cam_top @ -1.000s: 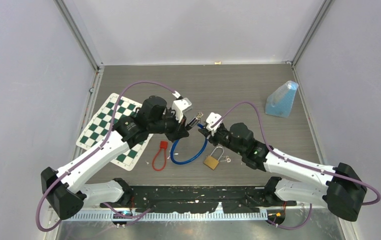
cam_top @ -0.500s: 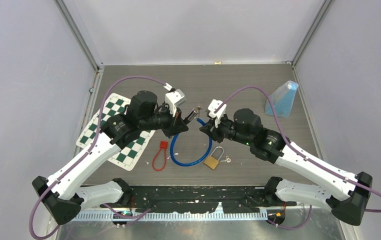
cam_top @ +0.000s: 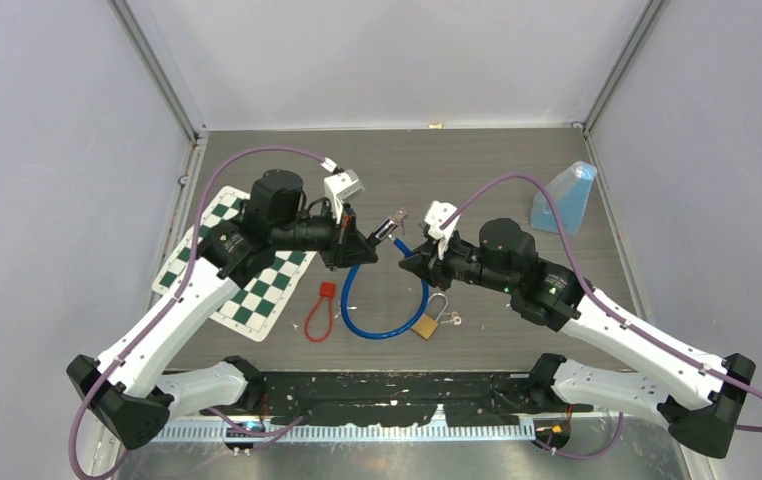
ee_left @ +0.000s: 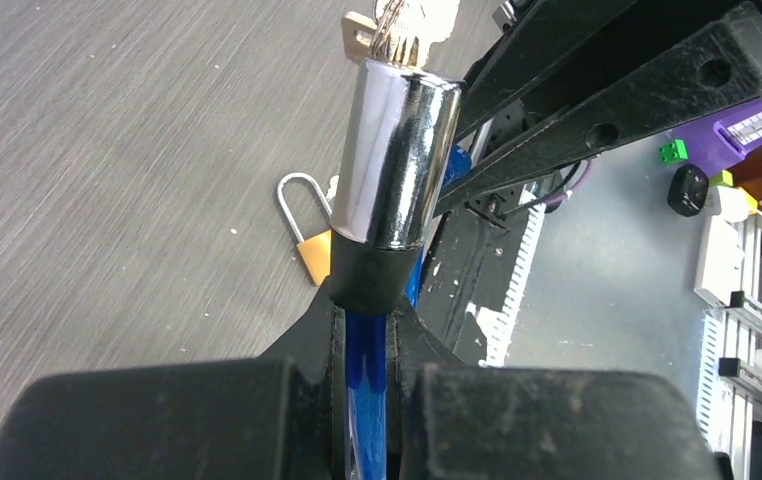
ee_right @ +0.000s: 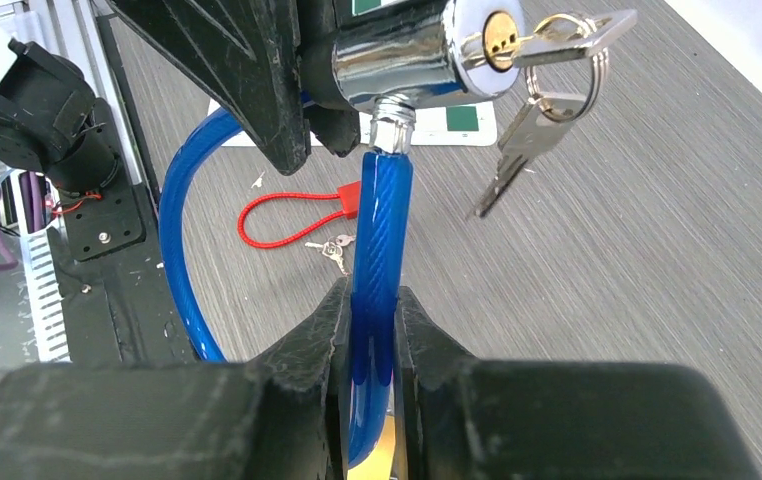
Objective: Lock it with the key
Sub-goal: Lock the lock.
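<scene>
A blue cable lock hangs above the table between both arms, its loop (cam_top: 382, 330) hanging clear of the surface. My left gripper (ee_left: 367, 310) is shut on the cable (ee_left: 367, 400) just under the chrome cylinder (ee_left: 397, 160). My right gripper (ee_right: 370, 300) is shut on the cable's other end (ee_right: 377, 200), whose metal tip sits in the side of the cylinder (ee_right: 407, 55). A key (ee_right: 567, 35) sticks in the keyhole, and a second key (ee_right: 512, 170) dangles from its ring. In the top view the cylinder (cam_top: 387, 228) lies between the left gripper (cam_top: 360, 246) and the right gripper (cam_top: 409, 262).
A brass padlock (cam_top: 424, 322) lies under the loop's right side, small keys (cam_top: 452, 319) beside it. A red cable lock (cam_top: 319, 312) lies left of the loop. A chessboard mat (cam_top: 257, 300) is under the left arm. A blue translucent pyramid (cam_top: 564, 200) stands far right.
Both arms have swung their elbows outward and back while keeping their grips. The cylinder has shifted slightly toward the far side, and the loop has spread right toward the brass padlock.
</scene>
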### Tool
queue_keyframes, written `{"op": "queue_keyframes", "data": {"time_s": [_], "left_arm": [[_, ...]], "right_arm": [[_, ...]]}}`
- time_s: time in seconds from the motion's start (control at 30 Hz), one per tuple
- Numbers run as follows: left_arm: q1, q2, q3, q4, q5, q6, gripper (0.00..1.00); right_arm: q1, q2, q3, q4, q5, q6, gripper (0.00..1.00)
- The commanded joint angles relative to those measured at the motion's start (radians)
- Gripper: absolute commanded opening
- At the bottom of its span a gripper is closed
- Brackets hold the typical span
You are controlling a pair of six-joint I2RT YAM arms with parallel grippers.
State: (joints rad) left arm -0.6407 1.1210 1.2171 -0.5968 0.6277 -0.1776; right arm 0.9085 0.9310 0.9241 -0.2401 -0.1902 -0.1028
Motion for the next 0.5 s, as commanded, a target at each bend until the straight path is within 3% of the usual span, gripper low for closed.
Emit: {"op": "queue_keyframes", "data": {"time_s": [0.0, 0.2, 0.47], "left_arm": [[0.002, 0.002, -0.001, 0.022, 0.077, 0.041, 0.00], [-0.008, -0.031, -0.062, 0.021, 0.059, 0.145, 0.00], [-0.061, -0.064, -0.182, 0.063, -0.182, 0.281, 0.00]], "right_arm": [[0.028, -0.023, 0.078, 0.211, -0.067, -0.004, 0.05], [0.028, -0.007, -0.013, 0.368, 0.051, -0.010, 0.05], [0.027, 0.112, -0.312, 0.926, 0.110, -0.059, 0.05]]}}
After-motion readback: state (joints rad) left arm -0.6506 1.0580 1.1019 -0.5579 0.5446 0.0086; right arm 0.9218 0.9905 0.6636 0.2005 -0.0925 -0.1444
